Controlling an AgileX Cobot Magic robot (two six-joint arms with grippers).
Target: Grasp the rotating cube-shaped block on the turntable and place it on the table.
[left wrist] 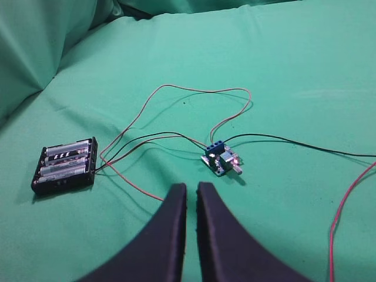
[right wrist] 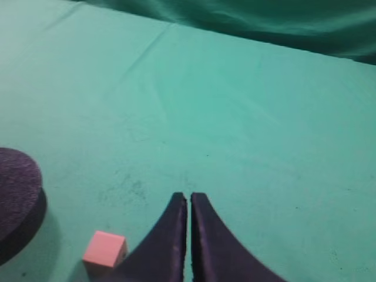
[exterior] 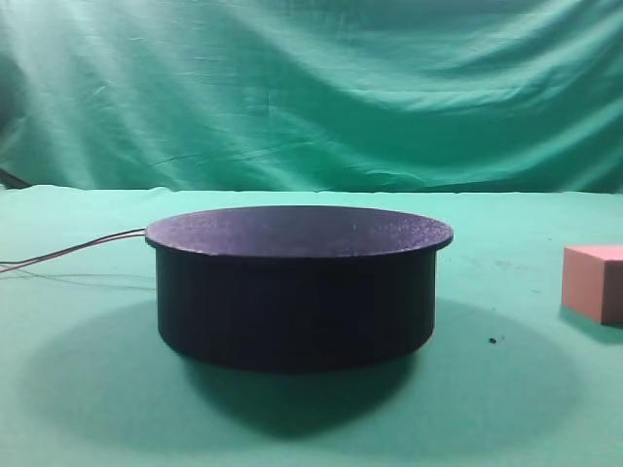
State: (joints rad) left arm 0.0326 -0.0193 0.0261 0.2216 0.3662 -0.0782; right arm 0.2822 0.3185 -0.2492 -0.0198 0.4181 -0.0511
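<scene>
The cube-shaped block (exterior: 596, 282) sits on the green table (exterior: 78, 409), off the turntable (exterior: 297, 282) at its 3 o'clock side, apart from it. The right gripper (right wrist: 188, 202) is closed and empty, with the block just at its 8 o'clock. The left gripper (left wrist: 191, 194) is nearly closed, empty, above a battery holder (left wrist: 64, 165), small circuit board (left wrist: 220, 160) and wires (left wrist: 176, 94).
</scene>
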